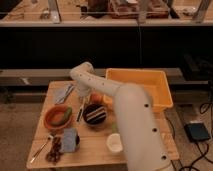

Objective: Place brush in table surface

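The brush (80,114) is a slim pale stick lying flat between the orange bowl (58,118) and the dark bowl (95,114), on the light wooden table surface (135,131). My gripper (81,99) hangs down from the white arm's wrist (82,76), directly above the brush's far end. The arm hides where gripper and brush meet.
A yellow-orange bin (141,86) stands at the back right of the table. A white cup (115,144) is at the front, with a blue-grey item (70,139) and a thin reddish-brown-handled utensil (40,149) at the front left. A pale cloth (64,93) lies at the back left.
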`<state>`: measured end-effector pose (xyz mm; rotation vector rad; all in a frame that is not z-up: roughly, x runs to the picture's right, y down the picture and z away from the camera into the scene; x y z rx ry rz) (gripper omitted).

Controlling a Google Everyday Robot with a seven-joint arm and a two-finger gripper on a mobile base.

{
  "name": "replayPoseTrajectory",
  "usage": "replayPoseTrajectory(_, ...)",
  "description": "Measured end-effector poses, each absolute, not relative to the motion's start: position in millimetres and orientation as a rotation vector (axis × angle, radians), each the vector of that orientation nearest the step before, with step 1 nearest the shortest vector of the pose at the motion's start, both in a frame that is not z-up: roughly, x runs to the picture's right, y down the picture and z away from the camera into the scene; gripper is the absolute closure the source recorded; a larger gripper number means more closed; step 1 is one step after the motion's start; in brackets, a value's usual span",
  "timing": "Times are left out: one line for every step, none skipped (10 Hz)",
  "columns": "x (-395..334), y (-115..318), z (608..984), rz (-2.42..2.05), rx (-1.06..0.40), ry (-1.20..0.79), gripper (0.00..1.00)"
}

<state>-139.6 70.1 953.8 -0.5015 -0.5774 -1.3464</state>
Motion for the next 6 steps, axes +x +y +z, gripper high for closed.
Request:
replayPoseTrajectory(-140.5,72.0,955.4,-1.347,-0.504,-0.581,0.61)
replayPoseTrajectory(-141.3,73.6,956.6,-1.347,-0.506,-0.583,0.61)
replayPoseTrajectory(-140.9,74.8,957.5,-1.346,-0.51,-0.584,0.61)
replayPoseTrajectory(-141.1,76.1,958.5,-1.347,-0.514,-0.585,0.61)
replayPoseTrajectory(-142.2,77.0,959.1,-1.347,-0.515,-0.587,0.61)
replayPoseTrajectory(-142.6,77.4,959.4,-1.347,-0.516,-0.588,0.63)
